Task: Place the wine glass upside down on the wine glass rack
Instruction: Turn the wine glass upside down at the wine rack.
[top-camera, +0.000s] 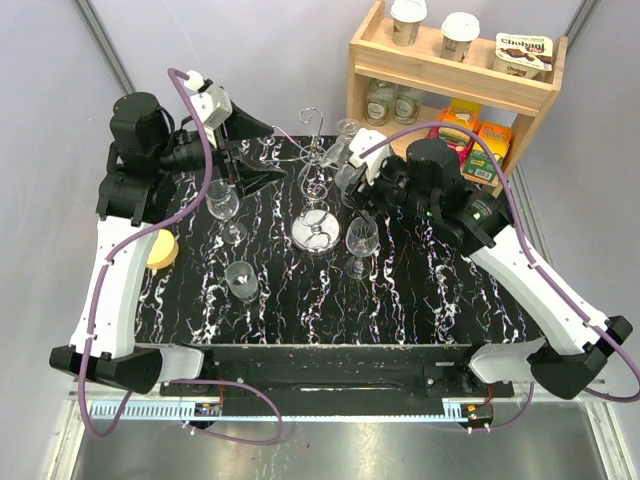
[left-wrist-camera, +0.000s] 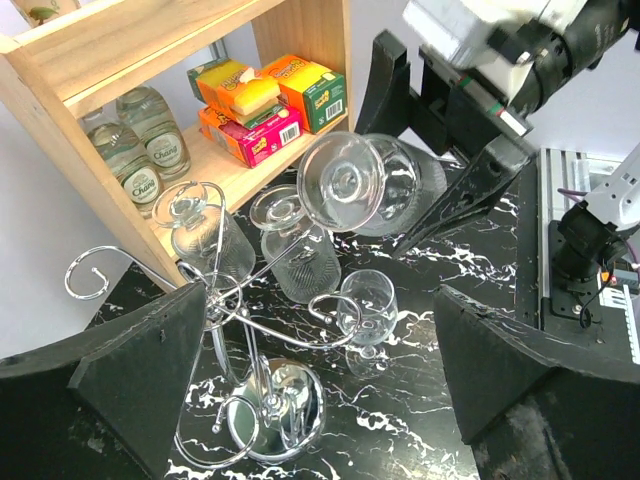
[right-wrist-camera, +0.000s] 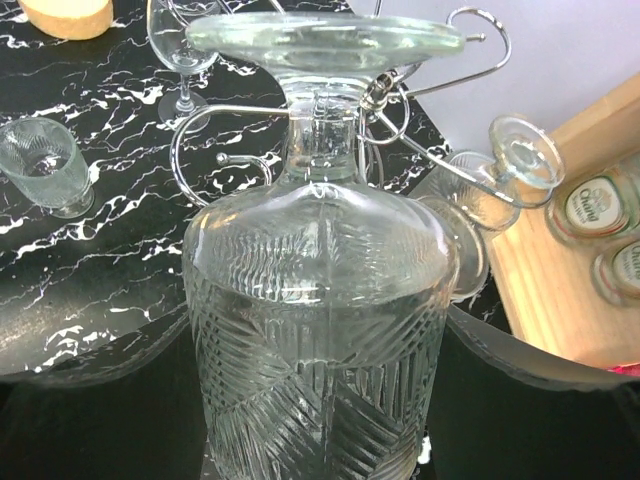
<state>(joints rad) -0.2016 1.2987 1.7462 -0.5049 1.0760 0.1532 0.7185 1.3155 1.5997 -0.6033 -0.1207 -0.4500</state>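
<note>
On the black marbled table (top-camera: 420, 300), nearest the arm bases, a ribbed tumbler (top-camera: 241, 281) is stood upright, and a yellow sponge (top-camera: 161, 249) is laid near the left edge. Further in, two more glasses are stood upright, the left stemmed glass (top-camera: 223, 203) and the right stemmed glass (top-camera: 362, 238), one on either side of the round disc base of the wine glass rack (top-camera: 315, 232). Beyond them the left gripper (top-camera: 272, 152) is held just left of the rack, its fingers spread wide apart with nothing between them. On the opposite side the right gripper (top-camera: 350, 175) is clamped on the bowl of the wine glass (right-wrist-camera: 320, 330), which is carried tilted, its foot pointed toward the rack's curled arms and its rim toward the wrist. A wire arm is seen crossing at its stem; whether the stem is seated in that arm cannot be told. Two hanging glasses (left-wrist-camera: 210, 245) are hung foot-up on the far arms. At the far right corner a wooden shelf (top-camera: 455, 80) is loaded with cups, bottles and colourful boxes
</note>
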